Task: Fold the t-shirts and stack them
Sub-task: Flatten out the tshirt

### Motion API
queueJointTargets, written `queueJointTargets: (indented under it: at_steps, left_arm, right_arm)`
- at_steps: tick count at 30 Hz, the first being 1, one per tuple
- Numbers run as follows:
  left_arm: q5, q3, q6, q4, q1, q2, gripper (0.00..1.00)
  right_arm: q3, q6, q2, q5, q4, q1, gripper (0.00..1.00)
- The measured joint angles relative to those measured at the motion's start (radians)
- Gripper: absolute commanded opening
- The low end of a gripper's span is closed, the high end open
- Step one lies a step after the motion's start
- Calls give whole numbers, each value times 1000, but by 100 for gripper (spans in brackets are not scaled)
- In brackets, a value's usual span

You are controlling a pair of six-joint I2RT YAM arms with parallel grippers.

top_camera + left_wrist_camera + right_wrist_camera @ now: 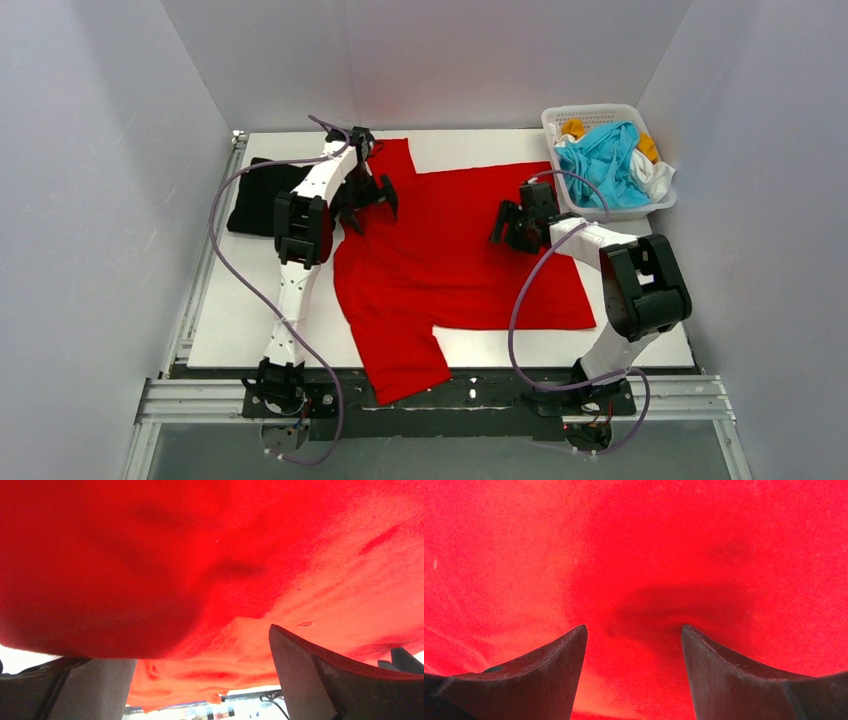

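White table (500,347) w/ red t-shirt (450,255) — left end effector (370,205), right end effector (508,232) both agape, empty; black t-shirt (255,197) upper left in top view only.

place: robotics lab, closed test cell | walls: plain grey panels (90,200) box in the white bench (240,330) on three sides | rig: left arm (300,215) and right arm (640,285) bolted to an aluminium rail (690,398) | wiring: loose purple cables (213,225)
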Motion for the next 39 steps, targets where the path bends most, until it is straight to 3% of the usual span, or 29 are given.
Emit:
queueJointTargets:
  at_steps: [8,14,18,23,28,33,39]
  left_arm:
    - [129,276,-60,-87,35,150,98]
    - [172,189,-52,44,35,80,98]
    - [158,-24,11,99,18,-118,98]
    - [75,-402,57,138,-52,-578,98]
    - [-68,-855,45,154,-256,-1073,100]
    - [-157,-1266,-42,146,-446,-1344,100]
    - [-208,-1603,-220,182,-647,-1628,99]
  right_arm:
    - [165,9,125,10,-42,-31,78]
    - [195,-26,6,45,-153,-32,79]
    - [188,-33,-182,45,-198,-32,83]
    - [76,5,-449,89,-234,-33,91]
    - [-76,72,-581,190,-354,-48,91]
    - [-182,101,-720,266,-428,-78,92]
    - [-274,121,-871,334,-429,-100,92]
